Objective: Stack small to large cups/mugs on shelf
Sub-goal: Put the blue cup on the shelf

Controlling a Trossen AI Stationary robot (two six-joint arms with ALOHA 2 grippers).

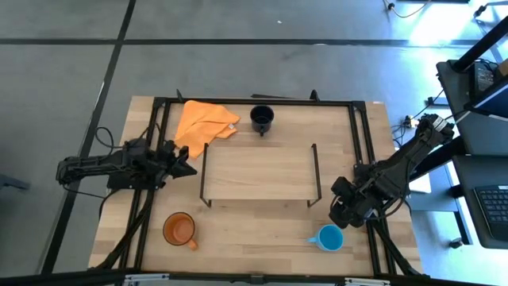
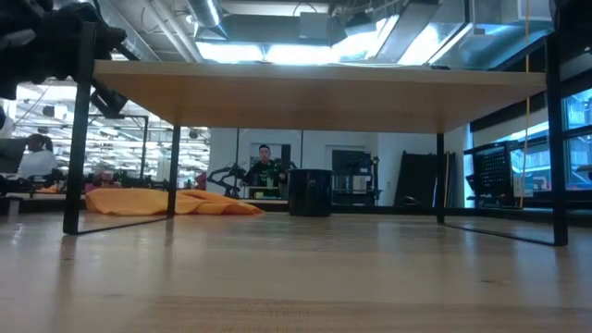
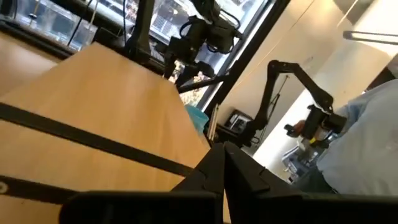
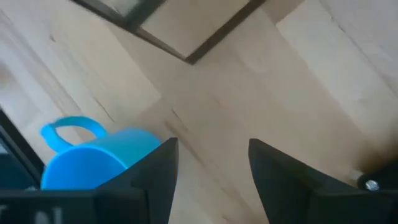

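Note:
The light blue mug stands upright on the table near its front right; it also shows in the right wrist view. My right gripper is open and empty, just on the far side of the mug and above it. The orange mug stands at the near left. The black mug stands behind the shelf, whose light-wood top is bare. My left gripper is shut and empty, level, at the shelf's left end.
An orange cloth lies crumpled at the far left, beside the black mug. The shelf's thin black frame legs stand between my right gripper and the board. In the low view a person shows in the room beyond the table.

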